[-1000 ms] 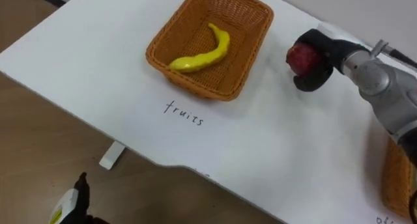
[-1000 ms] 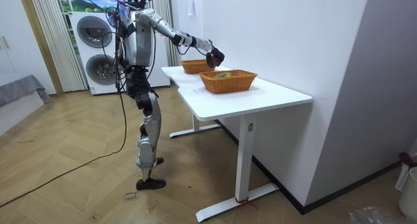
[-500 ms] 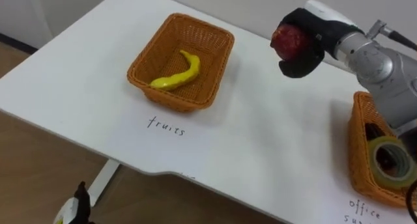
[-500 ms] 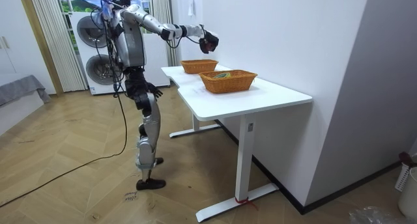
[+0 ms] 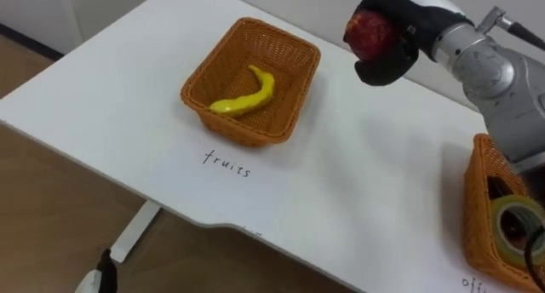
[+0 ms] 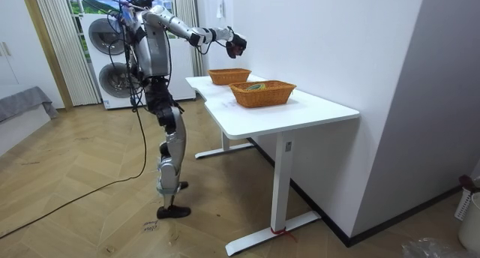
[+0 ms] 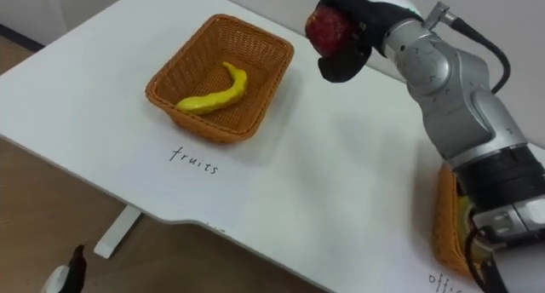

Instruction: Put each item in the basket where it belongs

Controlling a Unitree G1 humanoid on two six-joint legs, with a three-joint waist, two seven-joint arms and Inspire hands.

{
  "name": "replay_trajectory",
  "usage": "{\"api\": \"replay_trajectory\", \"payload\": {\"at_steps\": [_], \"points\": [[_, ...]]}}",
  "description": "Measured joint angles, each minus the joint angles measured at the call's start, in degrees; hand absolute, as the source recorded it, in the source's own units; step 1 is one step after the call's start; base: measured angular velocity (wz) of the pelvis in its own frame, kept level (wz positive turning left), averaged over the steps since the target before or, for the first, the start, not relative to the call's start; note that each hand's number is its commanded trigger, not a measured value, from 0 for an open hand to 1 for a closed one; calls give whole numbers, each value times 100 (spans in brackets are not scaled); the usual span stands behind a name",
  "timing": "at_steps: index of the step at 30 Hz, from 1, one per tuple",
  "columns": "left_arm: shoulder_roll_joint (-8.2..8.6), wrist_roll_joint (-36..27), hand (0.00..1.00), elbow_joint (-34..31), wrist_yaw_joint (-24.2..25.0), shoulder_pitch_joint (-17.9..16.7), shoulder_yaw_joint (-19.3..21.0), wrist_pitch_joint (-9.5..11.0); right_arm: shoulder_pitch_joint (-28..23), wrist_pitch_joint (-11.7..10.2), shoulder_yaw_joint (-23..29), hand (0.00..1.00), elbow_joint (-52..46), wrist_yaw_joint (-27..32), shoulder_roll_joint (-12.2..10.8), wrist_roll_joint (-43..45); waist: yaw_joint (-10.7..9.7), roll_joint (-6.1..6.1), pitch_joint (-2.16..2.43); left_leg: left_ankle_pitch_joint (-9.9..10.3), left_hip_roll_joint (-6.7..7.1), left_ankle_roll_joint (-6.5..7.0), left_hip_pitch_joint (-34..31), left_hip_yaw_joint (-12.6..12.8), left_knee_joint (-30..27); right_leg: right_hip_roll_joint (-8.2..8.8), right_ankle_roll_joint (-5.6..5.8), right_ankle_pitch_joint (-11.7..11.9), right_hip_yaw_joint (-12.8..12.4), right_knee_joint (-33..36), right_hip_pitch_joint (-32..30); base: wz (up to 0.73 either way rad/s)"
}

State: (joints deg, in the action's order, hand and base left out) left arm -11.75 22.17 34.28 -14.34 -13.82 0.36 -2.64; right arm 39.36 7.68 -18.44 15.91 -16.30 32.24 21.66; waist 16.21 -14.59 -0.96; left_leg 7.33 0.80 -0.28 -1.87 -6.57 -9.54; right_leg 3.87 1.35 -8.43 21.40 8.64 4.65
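R hand curled round dark-red round apple, above white table, near wicker basket w/ yellow banana

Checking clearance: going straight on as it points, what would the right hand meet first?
Probably nothing on the table: the right hand, shut on the apple, sits higher than the fruits basket. The wall beyond looks next.

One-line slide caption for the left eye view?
Right hand holds a red fruit above the table, right of the fruit basket with a banana in it.
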Motion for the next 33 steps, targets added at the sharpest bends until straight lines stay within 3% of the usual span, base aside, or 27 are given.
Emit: {"api": "replay_trajectory", "payload": {"at_steps": [8, 12, 16, 21, 30, 33], "points": [[15, 62, 0, -12, 150, 27, -22, -128, 35, 123, -58, 100, 34, -14, -550, 209, 170, -62, -57, 0, 15, 1, 2, -157, 44, -1, 31, -21, 100, 0, 46, 11], [3, 55, 0, -16, 133, 29, -181, -159, 222, 121, -323, 100, 229, -25, -687, 275, 186, -71, -95, -1, 64, 2, -57, -294, 27, 26, 72, -57, 237, -1, 50, 17], [-2, 56, 0, -20, 87, 35, -298, -158, 229, 119, -361, 100, 556, -25, -994, 359, 374, -81, -106, 0, 80, 3, -76, -336, 29, 36, 76, -74, 294, -1, 42, 4], [-69, 58, 0, -55, -40, 29, -295, -158, 229, 114, -729, 100, 578, -28, -1027, 352, 487, -126, -115, 0, 96, 2, -123, -439, 13, 40, 77, -88, 403, -1, 51, 12], [-151, 57, 0, -59, -124, 17, -302, -158, 228, 113, -762, 100, 603, -69, -1031, 348, 594, -133, -143, 0, 133, 2, -140, -605, -16, 39, 79, -89, 423, -3, 114, 10], [-199, 57, 0, -59, -126, 15, -358, -158, 228, 113, -803, 67, 652, -85, -1040, 337, 648, -138, -150, 0, 138, 2, -139, -620, -21, 39, 80, -90, 420, -4, 125, 3]]}}
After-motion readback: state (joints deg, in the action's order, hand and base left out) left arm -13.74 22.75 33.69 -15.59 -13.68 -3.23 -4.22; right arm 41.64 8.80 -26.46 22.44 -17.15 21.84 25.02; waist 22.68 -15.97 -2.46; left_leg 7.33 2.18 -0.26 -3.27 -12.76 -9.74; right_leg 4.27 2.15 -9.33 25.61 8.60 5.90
